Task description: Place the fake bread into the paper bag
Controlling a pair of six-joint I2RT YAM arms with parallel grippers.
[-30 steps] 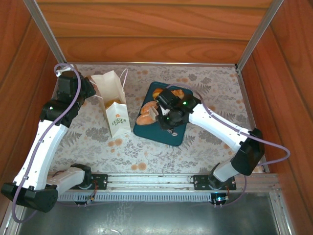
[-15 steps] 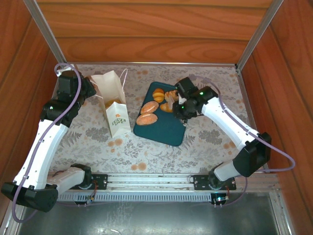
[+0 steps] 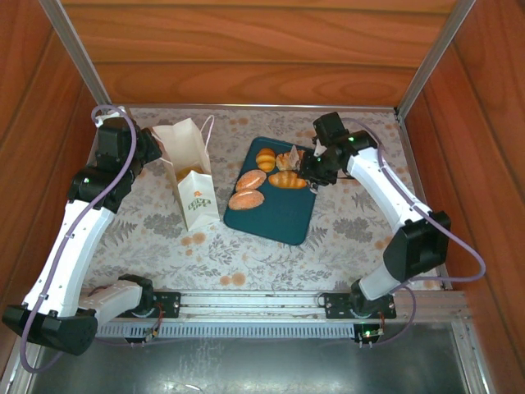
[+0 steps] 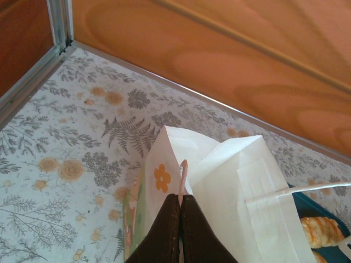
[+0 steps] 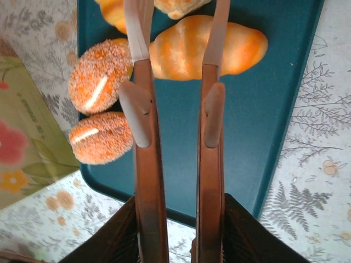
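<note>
The white paper bag (image 3: pixel 190 168) stands upright left of the tray, its mouth open upward. My left gripper (image 3: pixel 156 153) is shut on the bag's handle, and the bag's white wall (image 4: pixel 241 192) spreads to the right of the fingers. Several pieces of fake bread lie on the dark teal tray (image 3: pixel 283 217): a striped roll (image 3: pixel 287 179), two sugared ovals (image 3: pixel 251 178) (image 3: pixel 245 199) and smaller rolls behind them. My right gripper (image 3: pixel 309 168) hangs open over the tray's back right. Its long fingers (image 5: pixel 137 33) straddle the striped roll (image 5: pixel 241 46), with the ovals (image 5: pixel 98 68) to the left.
Wooden walls and metal rails (image 3: pixel 246 107) close in the flowered table on three sides. The bag's printed front (image 5: pixel 16 148) shows at the left of the right wrist view. Bare flowered cloth (image 3: pixel 353 213) lies right of the tray.
My right arm has swung from the tray's middle to its back right corner, and its jaws have widened. The left gripper and the bag have stayed put.
</note>
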